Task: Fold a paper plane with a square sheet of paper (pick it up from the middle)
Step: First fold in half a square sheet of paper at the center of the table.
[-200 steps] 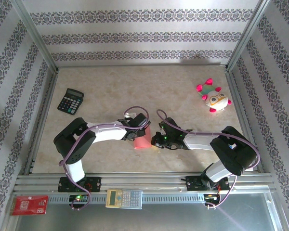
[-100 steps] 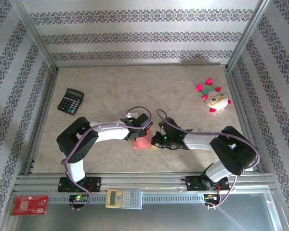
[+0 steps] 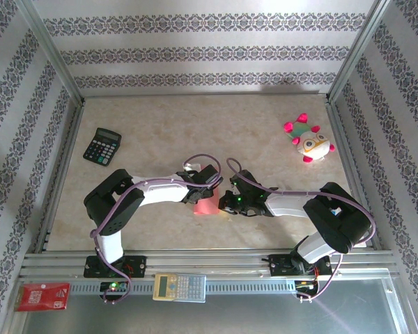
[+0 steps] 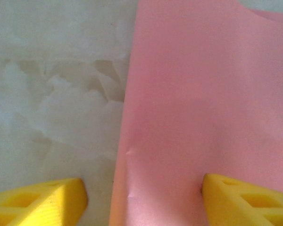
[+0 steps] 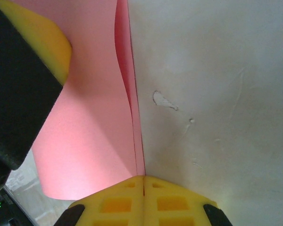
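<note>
Paper sheet [image 3: 205,204] lies on the table [image 3: 160,125] near the front, mid-way between the two arms, well apart from the calculator [image 3: 102,146] and the plush toy [image 3: 308,141]. It looks doubled over, not yet a dart.

Right gripper [image 5: 144,195]: jaws together, and two layers of the sheet run straight into the seam between them, so I read it as clamped on the paper's edge. Just ahead of that clamp the upper layer bows away from the lower one; the fold is not flat there.

Left gripper [image 4: 144,200]: jaws apart, nothing between them. One fingertip [image 4: 245,197] sits over the pink surface, the other over bare table, straddling the sheet's long edge. A small wrinkle shows beside that edge.

Judgement: the step is setting a fold while one side anchors the paper.

- Keep the right clamp firm, or the layers may slide out of line.
- Bring the left fingers down flat on the paper and stroke away from the clamp, pushing the bow out towards the free end.
- Thin paper: press lightly and evenly; a sideways drag would deepen the wrinkle or skew the crease.
- Check that the edges match before pressing hard.
</note>
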